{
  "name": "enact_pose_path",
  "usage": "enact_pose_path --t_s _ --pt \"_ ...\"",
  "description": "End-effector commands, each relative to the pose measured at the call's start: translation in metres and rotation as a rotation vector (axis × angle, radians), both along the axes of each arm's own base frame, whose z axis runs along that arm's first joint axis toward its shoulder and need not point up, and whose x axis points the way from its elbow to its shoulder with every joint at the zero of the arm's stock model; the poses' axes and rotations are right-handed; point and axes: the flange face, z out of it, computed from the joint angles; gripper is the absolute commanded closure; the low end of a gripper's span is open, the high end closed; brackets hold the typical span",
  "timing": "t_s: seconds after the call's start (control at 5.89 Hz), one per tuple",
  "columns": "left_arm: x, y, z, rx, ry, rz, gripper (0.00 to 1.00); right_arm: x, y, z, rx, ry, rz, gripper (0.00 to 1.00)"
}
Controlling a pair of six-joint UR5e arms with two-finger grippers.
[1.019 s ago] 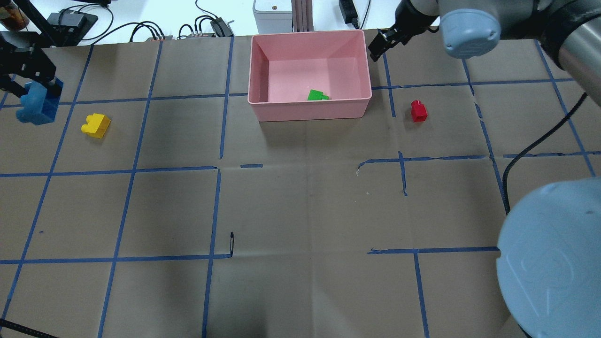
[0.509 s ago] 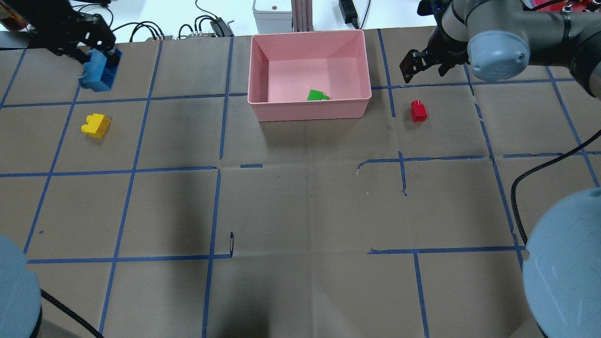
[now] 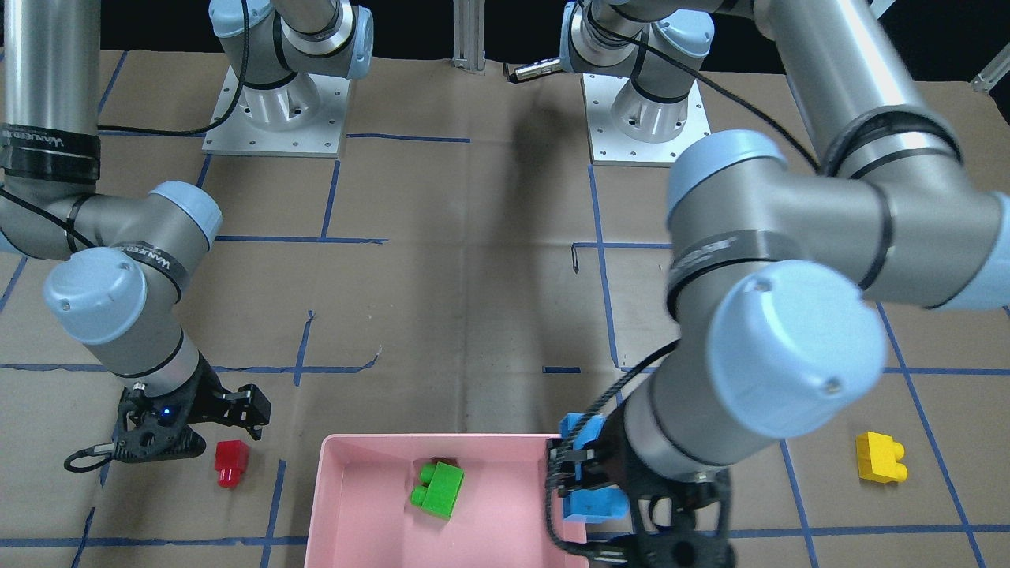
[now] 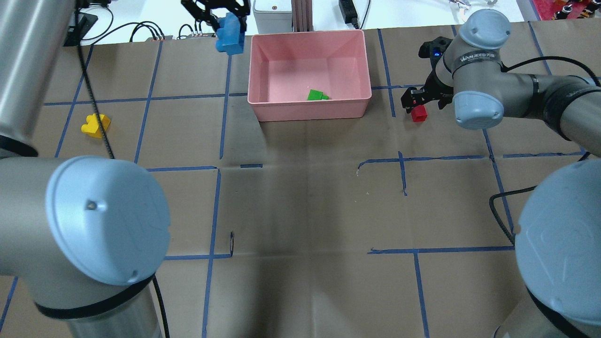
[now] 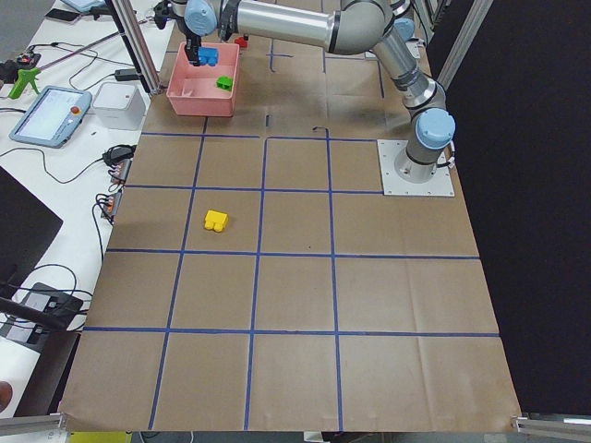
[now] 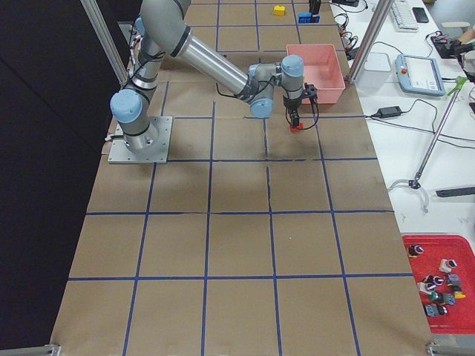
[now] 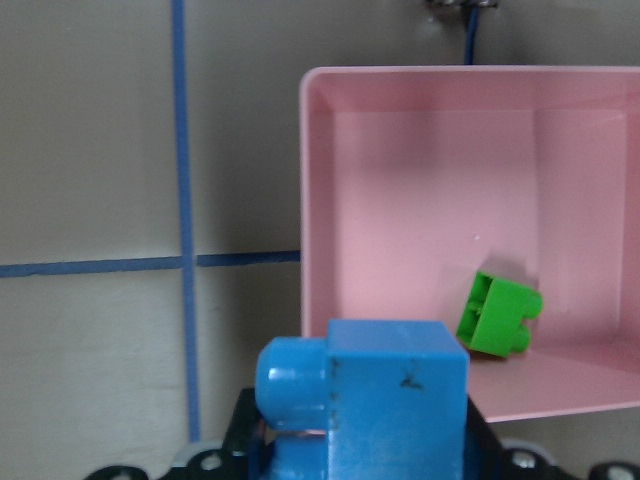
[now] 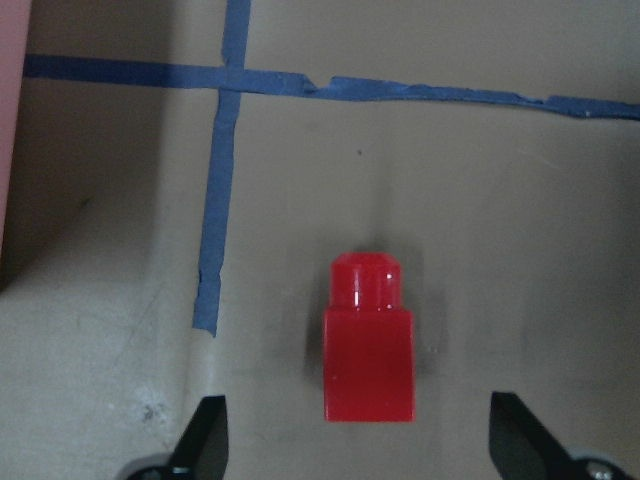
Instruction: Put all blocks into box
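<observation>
My left gripper (image 4: 228, 29) is shut on the blue brick (image 4: 231, 42) and holds it in the air just outside the far left corner of the pink tray (image 4: 310, 112). The left wrist view shows the blue brick (image 7: 365, 390) in front of the tray rim (image 7: 315, 200). The green brick (image 4: 317, 96) lies inside the tray. My right gripper (image 4: 415, 101) is open, low over the red brick (image 4: 419, 114), which stands on the table right of the tray. In the right wrist view the brick (image 8: 368, 350) sits between the fingertips (image 8: 205, 440). The yellow brick (image 4: 95, 125) lies far left.
Cables, a power strip and a white device (image 4: 272, 14) lie along the table's far edge behind the tray. Blue tape lines grid the brown table. The arm bases (image 3: 276, 110) stand at the robot's side. A tablet (image 5: 51, 115) lies beyond the far edge.
My left gripper has carried the blue brick from the far left across to the tray's far left corner. My right gripper has moved from the tray's far right corner down to the red brick.
</observation>
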Motion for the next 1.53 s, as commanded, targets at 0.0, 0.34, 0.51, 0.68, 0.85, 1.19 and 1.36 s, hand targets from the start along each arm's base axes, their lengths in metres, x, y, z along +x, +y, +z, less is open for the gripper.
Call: enact_pose_path --t_s 0.0,0.34,0.51,0.68,0.85,1.19,1.36 --pt "-0.053 -0.025 -0.101 -0.029 -0.054 0.009 0.84 -0.001 -0.003 -0.014 -0.008 0.001 0.0 0.13" --pt "-0.065 -0.036 -0.149 -0.062 -0.047 0.002 0.48 -0.001 -0.004 -0.02 -0.002 -0.001 0.0 0.18" --pt "-0.066 -0.035 -0.132 -0.081 -0.035 0.002 0.02 -0.001 -0.004 -0.023 0.002 0.001 -0.001 0.38" --pt "-0.056 -0.029 -0.088 -0.118 -0.031 0.008 0.01 -0.001 -0.003 -0.022 0.006 0.001 -0.001 0.71" --pt "-0.031 -0.02 -0.036 -0.121 -0.033 0.025 0.01 -0.001 -0.003 -0.019 0.005 0.001 0.001 0.85" --pt "0.076 0.001 0.041 -0.107 -0.051 0.043 0.01 -0.001 0.001 0.062 -0.06 0.03 -0.005 0.93" --pt "0.155 0.016 0.049 -0.078 -0.06 0.092 0.01 0.009 0.011 0.128 -0.07 0.017 0.008 0.93"
